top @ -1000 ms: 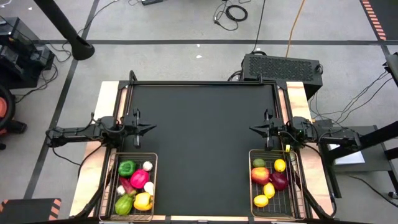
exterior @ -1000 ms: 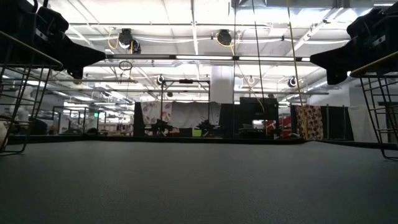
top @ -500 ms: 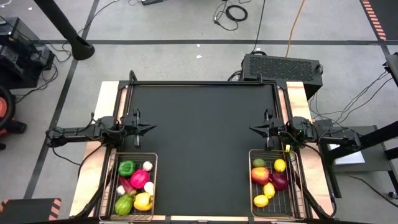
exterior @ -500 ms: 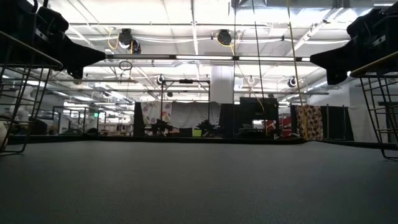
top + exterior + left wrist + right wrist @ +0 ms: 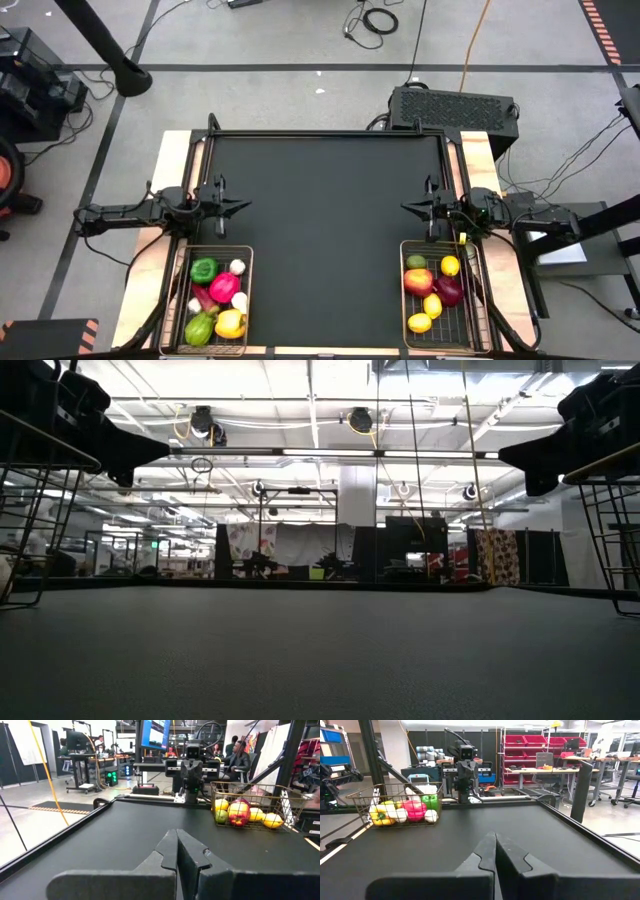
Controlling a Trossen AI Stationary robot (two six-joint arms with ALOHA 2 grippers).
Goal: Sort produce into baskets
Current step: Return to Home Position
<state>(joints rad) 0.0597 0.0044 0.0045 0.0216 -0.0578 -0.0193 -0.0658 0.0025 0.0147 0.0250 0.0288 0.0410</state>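
Note:
Two wire baskets stand on the table's near edge. The left basket [image 5: 215, 298] holds green, pink and yellow peppers and white garlic bulbs; the right wrist view shows it too [image 5: 400, 802]. The right basket [image 5: 437, 297] holds a red apple, yellow lemons, a lime and a dark red piece; the left wrist view shows this basket [image 5: 250, 802]. My left gripper [image 5: 243, 205] is shut, level above the mat's left edge, far side of the left basket. My right gripper [image 5: 406, 209] is shut, level above the mat's right edge. The two point at each other.
The black mat [image 5: 325, 230] lies bare between the two arms, with a raised black frame around it. A black box [image 5: 452, 107] sits beyond the far right corner. People sit at desks in the room behind [image 5: 240, 757].

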